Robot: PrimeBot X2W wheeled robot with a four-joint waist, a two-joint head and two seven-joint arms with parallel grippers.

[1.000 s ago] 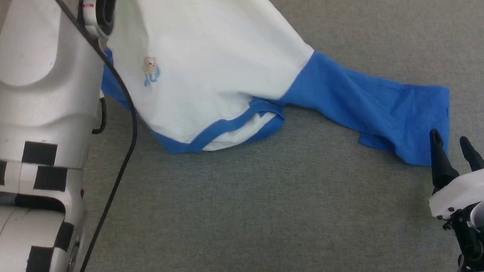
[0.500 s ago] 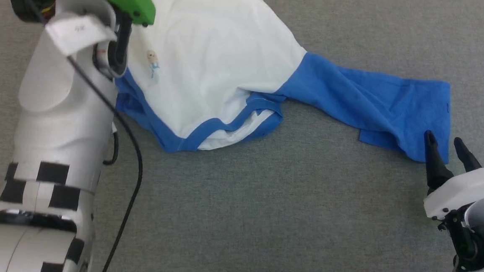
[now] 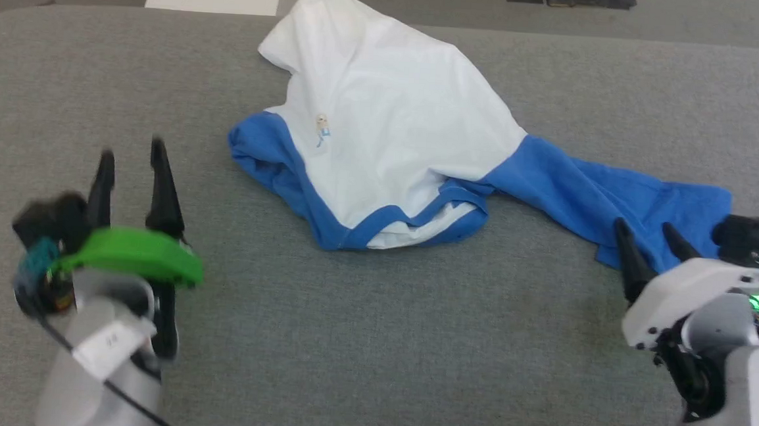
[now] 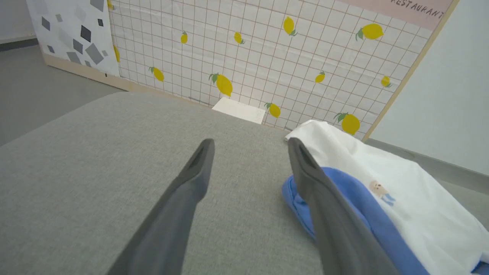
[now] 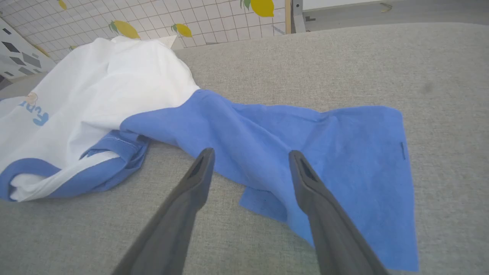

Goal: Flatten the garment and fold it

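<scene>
While carrying the garment [image 3: 391, 128] bunched at upper centre, with a blue sleeve trailing right, spreads out as a grey cloth surface [image 3: 371, 344]. Backs onto a lemon-print grid panel [image 4: 267, 49], top of the left wrist view. Shows left gripper [image 3: 131, 152] lower left, fingers spread, empty; right gripper [image 3: 643, 226] lower right, likewise parted, tips over the sleeve's edge.
</scene>
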